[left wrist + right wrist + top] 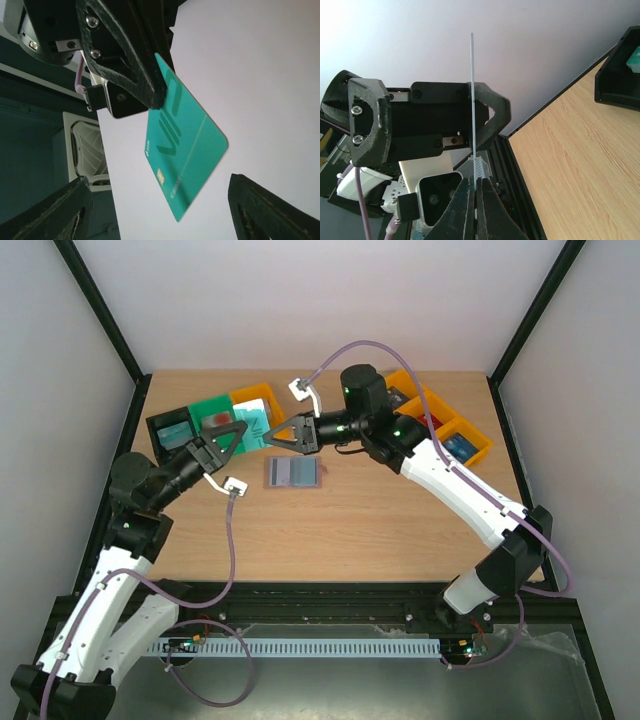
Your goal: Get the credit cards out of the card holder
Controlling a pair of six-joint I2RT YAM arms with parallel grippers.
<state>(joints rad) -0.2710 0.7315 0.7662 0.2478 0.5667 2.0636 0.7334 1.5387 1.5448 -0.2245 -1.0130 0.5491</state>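
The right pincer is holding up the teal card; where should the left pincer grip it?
The free end of the teal card, opposite the edge that the right pincer clamps. The open left pincer should probably come from that free side, fingers closing on the two flat faces: the card is thin.

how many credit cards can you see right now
1 clearly: a teal credit card, pinched by the right gripper's fingers and held off the table near the open card holder. More may be hidden in the holder or the bins.
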